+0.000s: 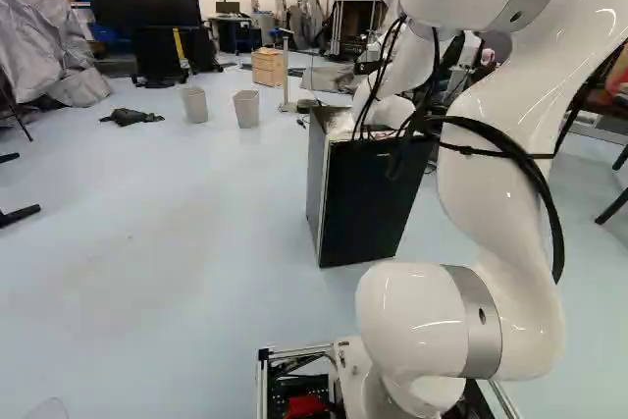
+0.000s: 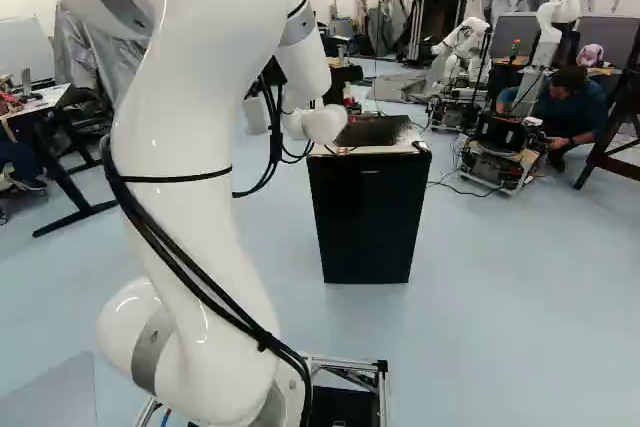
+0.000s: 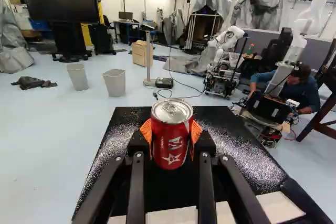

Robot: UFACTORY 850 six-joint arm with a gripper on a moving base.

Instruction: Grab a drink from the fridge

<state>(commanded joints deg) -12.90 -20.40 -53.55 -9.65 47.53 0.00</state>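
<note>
My claw [image 3: 171, 132] is pinching the red soda can [image 3: 170, 148] between its orange pads, upright, over the speckled black top [image 3: 231, 142] of the mini fridge [image 2: 368, 212]. I judge the pick-up done and the next job to be bringing the drink away. I want just enough squeeze to stop it slipping without denting the thin wall, then a little straight lift before any sideways travel, so its base can't scrape or tip on that surface. A slow, level retreat suits a possibly full can, with an eye on the loose black cables [image 2: 160, 237] along my arm [image 2: 190, 147]. I can't tell whether the can's bottom touches the fridge: the black there swallows the gap. The left base view shows neither can nor claw, and the can's far side is hidden.
</note>
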